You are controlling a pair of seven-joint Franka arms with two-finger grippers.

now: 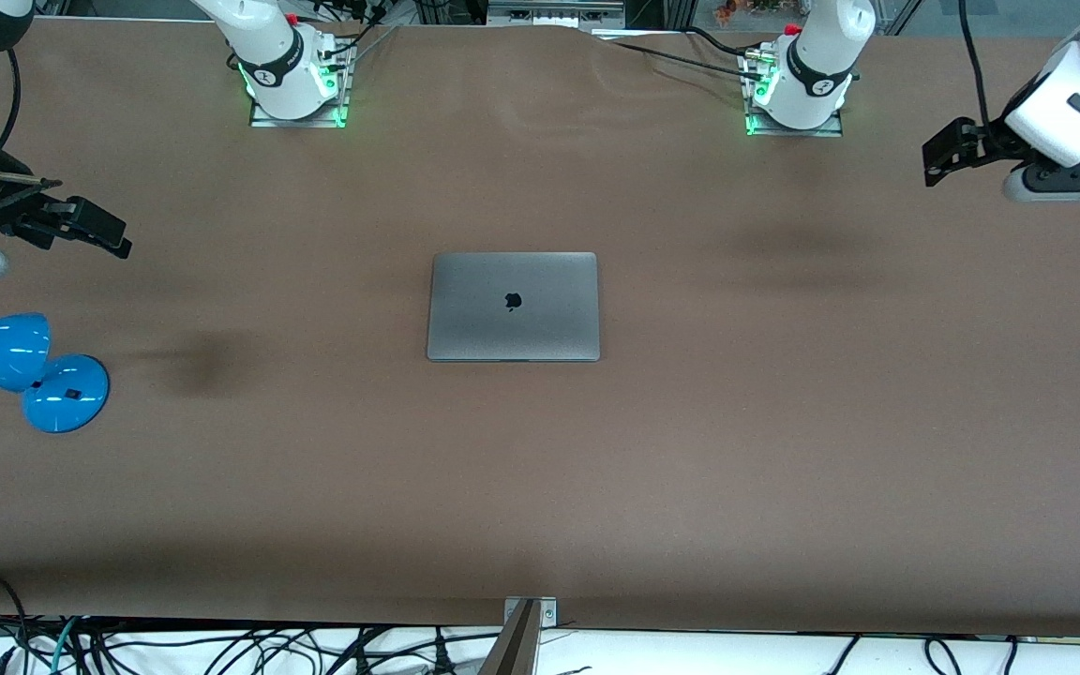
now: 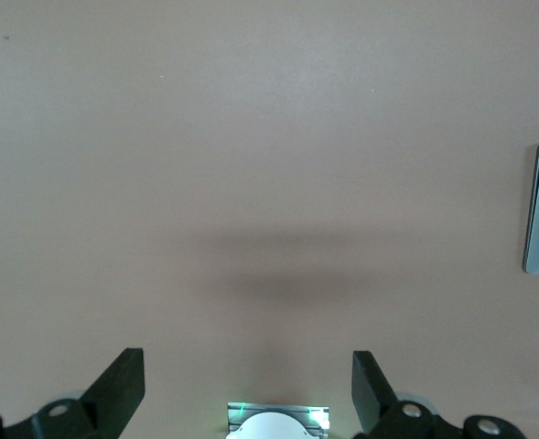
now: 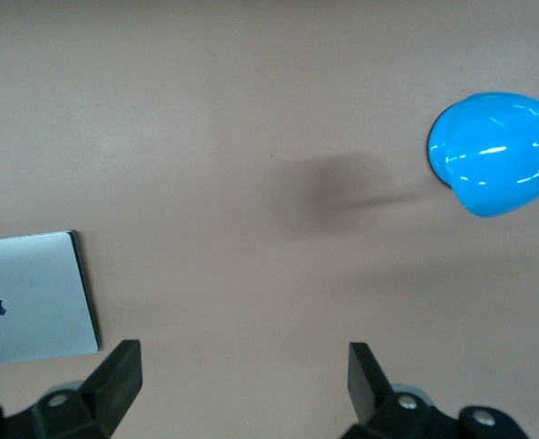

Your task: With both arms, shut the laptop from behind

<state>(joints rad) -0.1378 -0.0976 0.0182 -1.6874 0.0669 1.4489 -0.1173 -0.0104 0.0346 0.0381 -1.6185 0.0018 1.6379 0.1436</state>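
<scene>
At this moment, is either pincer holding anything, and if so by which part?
Nothing is held. The left pincer and right pincer both stand open over bare table, well apart from the closed slim grey metal laptop.

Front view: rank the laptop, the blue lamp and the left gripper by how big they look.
1. Laptop, clearly largest.
2. Lamp, partly cut off by the frame.
3. Left gripper, up in the air, so its look may mislead.
</scene>
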